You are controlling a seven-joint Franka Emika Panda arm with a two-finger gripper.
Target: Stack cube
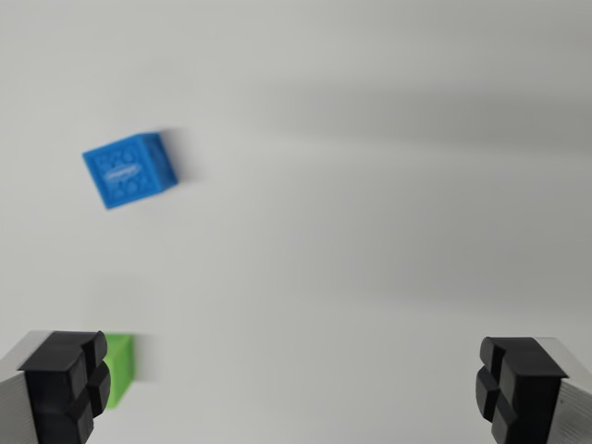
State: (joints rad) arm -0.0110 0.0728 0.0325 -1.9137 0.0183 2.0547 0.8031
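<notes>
A: Starting at the left of the frame, what do you see?

B: Lower left, one black finger pad (pixel 65 384), and just beside it, partly hidden behind it, a green cube (pixel 120 368). Above that, in the upper left, a blue cube (pixel 129 169) sits on the white table (pixel 370 231), well apart from the green one.

A: And further right?

B: Bare table across the middle, then the other pad in the lower right corner. The gripper (pixel 291 388) is spread wide with nothing between its jaws.

A: So how far along is the stacking?

B: By my reading, hardly begun. Both cubes lie separately on the surface, neither is held, none is on top of another. A grasp, a lift and a placement are all left. The picture is blurred, so finer detail escapes me.
</notes>
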